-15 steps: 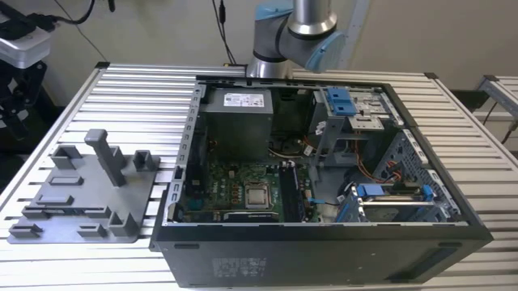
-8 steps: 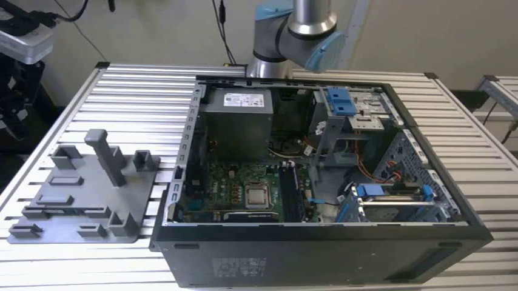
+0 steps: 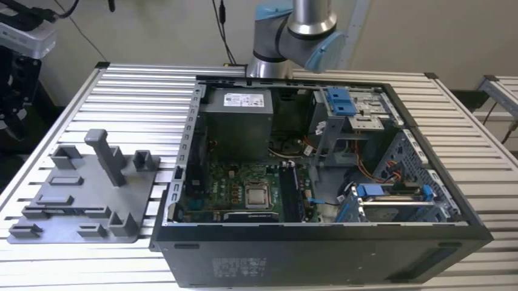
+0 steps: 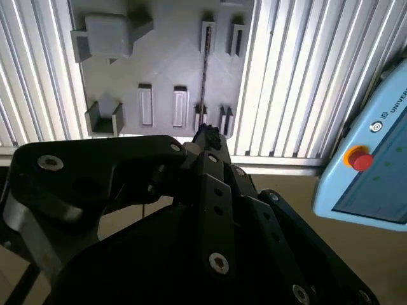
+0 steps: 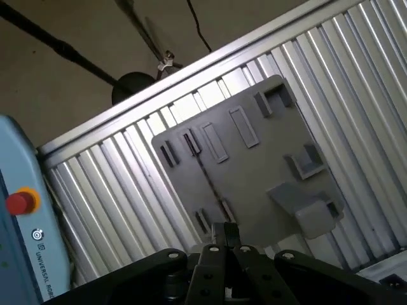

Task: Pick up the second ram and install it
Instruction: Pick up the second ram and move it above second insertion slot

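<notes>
Ram stick (image 4: pixel 203 76) stood on its thin edge in the gray holder (image 4: pixel 168 60) on the slatted desk (image 4: pixel 286 76), lined up out past the tip of the claw (image 4: pixel 207 135) and well apart from it. In both wrist views the claw looked pressed together, pinching nothing.

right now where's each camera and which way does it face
exterior view: apart, looks down over table, pc case, tray; arm at far side.
first wrist view: on the arm, looks down past the gripper at tray and pendant.
second wrist view: same gripper, tray with ram, pendant, seen the other way round.
shared: all three see the tray.
</notes>
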Tool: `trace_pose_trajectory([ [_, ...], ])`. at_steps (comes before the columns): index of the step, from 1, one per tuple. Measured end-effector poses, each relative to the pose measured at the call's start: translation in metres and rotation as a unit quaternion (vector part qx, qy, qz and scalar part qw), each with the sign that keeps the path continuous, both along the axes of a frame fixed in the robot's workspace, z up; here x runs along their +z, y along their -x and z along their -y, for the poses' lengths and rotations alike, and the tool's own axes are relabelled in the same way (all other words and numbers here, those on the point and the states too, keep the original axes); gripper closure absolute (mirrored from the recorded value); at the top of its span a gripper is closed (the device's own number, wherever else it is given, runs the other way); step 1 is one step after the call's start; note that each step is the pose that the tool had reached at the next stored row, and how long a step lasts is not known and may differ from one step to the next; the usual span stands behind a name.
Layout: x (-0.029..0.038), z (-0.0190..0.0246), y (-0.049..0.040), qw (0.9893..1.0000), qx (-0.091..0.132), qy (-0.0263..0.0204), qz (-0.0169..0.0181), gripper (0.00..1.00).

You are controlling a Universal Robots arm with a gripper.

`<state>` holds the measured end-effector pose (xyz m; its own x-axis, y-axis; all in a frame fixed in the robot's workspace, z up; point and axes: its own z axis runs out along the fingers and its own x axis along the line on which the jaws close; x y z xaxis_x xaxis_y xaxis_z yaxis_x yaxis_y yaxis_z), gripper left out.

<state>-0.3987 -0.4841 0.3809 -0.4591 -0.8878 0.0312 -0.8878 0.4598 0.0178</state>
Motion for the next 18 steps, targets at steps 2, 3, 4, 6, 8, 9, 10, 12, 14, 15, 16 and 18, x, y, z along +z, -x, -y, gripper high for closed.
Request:
trace_pose_trajectory([
  [2, 0.0000, -0.0001, 0.0002, 0.9999, 0.013, 0.0001, 0.0000, 0.89],
  [3, 0.0000, -0.0001, 0.0002, 0.9998, 0.019, 0.0001, 0.0000, 0.89],
  [4, 0.0000, -0.0002, 0.0003, 0.9997, 0.025, 0.0001, 0.0000, 0.89],
  [6, 0.0000, -0.0001, 0.0004, 0.9994, 0.034, 0.0001, 0.0000, 0.89],
  [8, 0.0000, -0.0001, 0.0005, 0.9991, 0.041, 0.0001, 0.0000, 0.89],
  [9, 0.0000, -0.0001, 0.0005, 0.9991, 0.043, 0.0001, 0.0000, 0.89],
  [10, 0.0000, -0.0001, 0.0004, 0.9991, 0.043, 0.0001, 0.0000, 0.89],
  [12, 0.0000, -0.0001, 0.0004, 0.9991, 0.043, 0.0001, 0.0000, 0.89],
  [14, 0.0000, -0.0001, 0.0004, 0.9991, 0.043, 0.0001, 0.0001, 0.89],
  [15, 0.0000, -0.0001, 0.0004, 0.9991, 0.043, 0.0001, 0.0001, 0.89],
  [16, 0.0000, -0.0001, 0.0005, 0.9991, 0.043, 0.0001, 0.0001, 0.89],
  [18, 0.0000, -0.0001, 0.0005, 0.9991, 0.043, 0.0001, 0.0002, 0.89],
])
